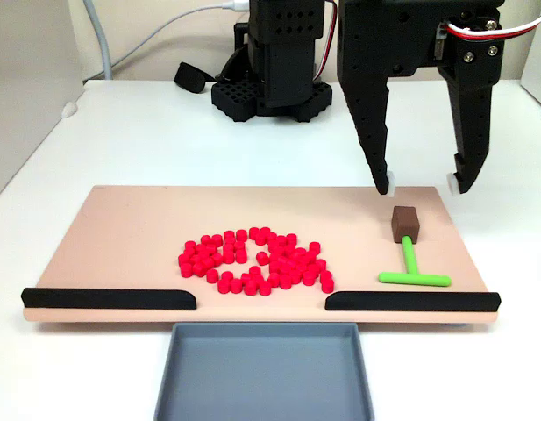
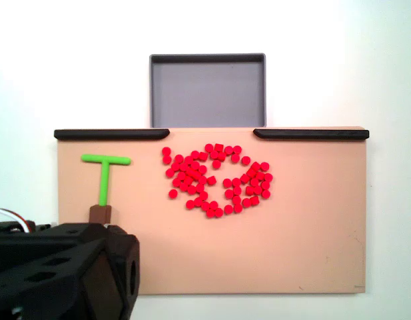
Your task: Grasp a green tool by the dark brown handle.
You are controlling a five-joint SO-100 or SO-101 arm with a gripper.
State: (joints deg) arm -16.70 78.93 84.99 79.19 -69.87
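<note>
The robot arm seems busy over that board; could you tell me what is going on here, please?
The arm's hand hangs open above the dark brown handle of the green tool, one finger on each side, not touching it. The tool lies flat on the tan board. A cluster of red cylinders sits mid-board, two black strips line one edge, and a grey tray lies beyond them.

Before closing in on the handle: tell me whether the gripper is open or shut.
Open. In a fixed view the gripper has its two fingers spread partly apart, hanging just above the brown handle of the green tool, touching nothing.
</note>
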